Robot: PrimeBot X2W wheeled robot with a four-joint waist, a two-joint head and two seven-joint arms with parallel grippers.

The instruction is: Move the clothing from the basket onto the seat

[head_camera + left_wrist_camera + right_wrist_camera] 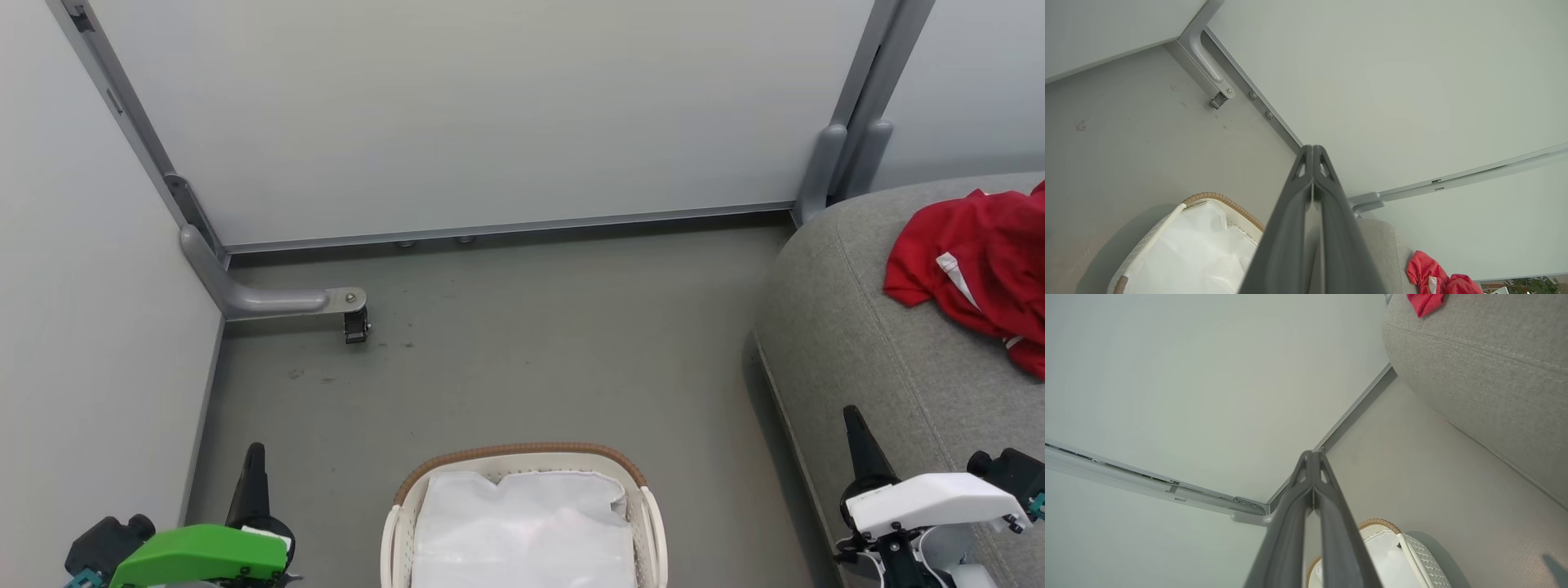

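The red clothing [976,269] with white trim lies bunched on the grey seat [865,327] at the right; it also shows as red clothing [1433,277] and a red corner [1425,303]. The cream basket [522,465] with a brown woven rim stands on the floor at bottom centre, holding a white liner [522,523]. My left gripper [255,457] is shut and empty at the lower left, beside the basket. My right gripper [853,420] is shut and empty at the lower right, over the seat's front edge. In the wrist views each gripper [1312,149] [1312,454] has its fingers pressed together.
Pale partition walls enclose the grey floor [531,343] on the left and back. A grey metal bracket with a caster [355,314] juts out at the left corner. A grey post foot [833,171] stands beside the seat's back corner.
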